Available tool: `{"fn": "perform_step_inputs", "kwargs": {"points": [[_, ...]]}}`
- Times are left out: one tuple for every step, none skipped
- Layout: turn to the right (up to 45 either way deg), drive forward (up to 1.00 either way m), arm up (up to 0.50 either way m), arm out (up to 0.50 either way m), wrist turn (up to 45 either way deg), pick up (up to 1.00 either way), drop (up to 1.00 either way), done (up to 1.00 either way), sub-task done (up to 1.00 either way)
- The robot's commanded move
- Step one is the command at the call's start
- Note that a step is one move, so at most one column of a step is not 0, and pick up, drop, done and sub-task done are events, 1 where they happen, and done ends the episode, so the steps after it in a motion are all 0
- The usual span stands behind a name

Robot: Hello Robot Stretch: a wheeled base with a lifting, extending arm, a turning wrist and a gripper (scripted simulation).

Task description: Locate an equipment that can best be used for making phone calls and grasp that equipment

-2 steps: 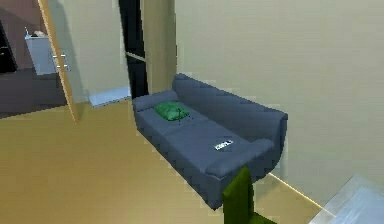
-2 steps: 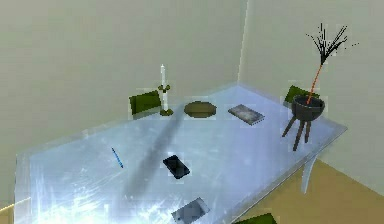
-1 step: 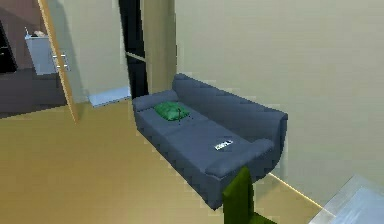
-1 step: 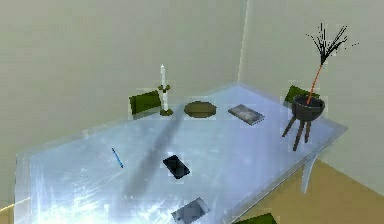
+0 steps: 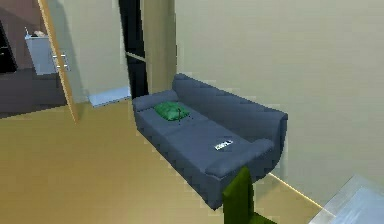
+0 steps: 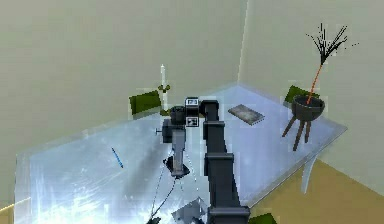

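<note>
A small flat thing [image 5: 222, 145], white with dark marks, lies on the seat of a grey-blue sofa [image 5: 255, 125] near its right arm in the forward view. In the arm side view the dark arm [image 6: 224, 175] reaches out over a pale glossy table [image 6: 70, 170]. Two white marker squares [image 6: 190, 117] sit at its far end. The gripper [image 6: 175, 170] hangs left of them above the tabletop. I cannot tell whether it holds anything. A flat dark book-like thing [image 6: 246, 114] lies on the table right of the arm.
A green cushion [image 5: 170, 110] lies on the sofa's left half. An open door [image 5: 60, 60] and dark doorway [image 5: 132, 45] stand behind. The table carries a white candle [image 6: 163, 76], a thin blue stick [image 6: 115, 157] and a tripod pot [image 6: 305, 112] with twigs. Green chairs [image 6: 148, 102] line its far side.
</note>
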Motion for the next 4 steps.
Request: {"fn": "perform_step_inputs", "kwargs": {"points": [[0.0, 0.00, 0.00, 0.00, 45.0, 0.00, 0.00, 0.00, 0.00], [0.0, 0.00, 0.00, 0.00, 45.0, 0.00, 0.00, 0.00, 0.00], [0.0, 0.00, 0.00, 0.00, 45.0, 0.00, 0.00, 0.00, 0.00], [0.0, 0.00, 0.00, 0.00, 33.0, 0.00, 0.00, 0.00, 0.00]]}}
